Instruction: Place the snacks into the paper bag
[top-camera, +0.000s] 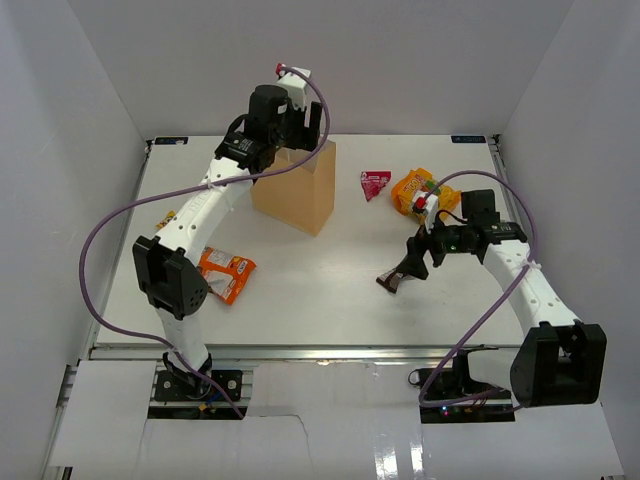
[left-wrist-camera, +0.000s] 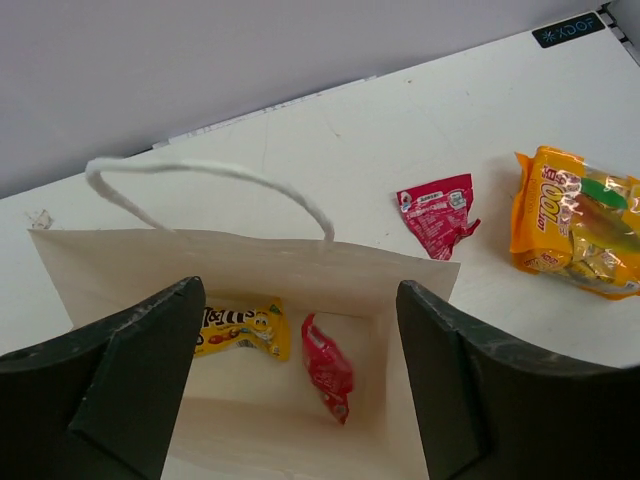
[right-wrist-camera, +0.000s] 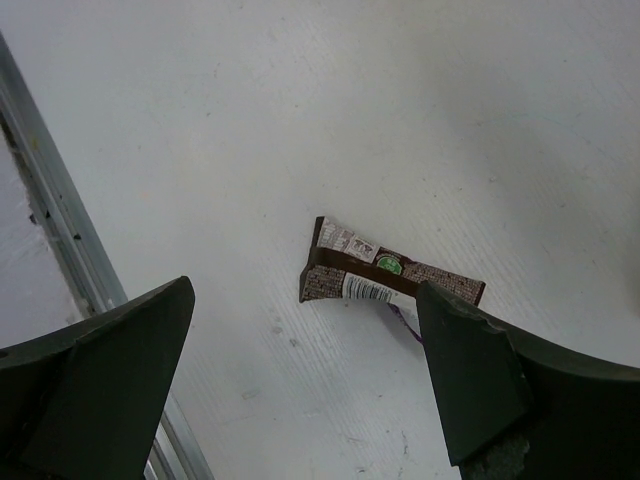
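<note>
White tabletop lies under the right pincer (right-wrist-camera: 302, 290), which hovers with its fingers apart and empty. The dark brown packet (right-wrist-camera: 385, 275) lies flat directly beneath it, offset toward the right finger. The packet's long axis runs finger to finger, so picking it up likely calls for a wrist turn, then a descent to pinch its narrow width. The left pincer (left-wrist-camera: 298, 305), also spread and empty, hangs over the paper bag (left-wrist-camera: 120, 270). Below it 2 packets sit inside, a yellow M&M's packet (left-wrist-camera: 245, 330) and a magenta packet (left-wrist-camera: 328, 368). Beyond its right finger lie the red triangular packet (left-wrist-camera: 437, 215) and the orange-yellow pouch (left-wrist-camera: 575, 225).
</note>
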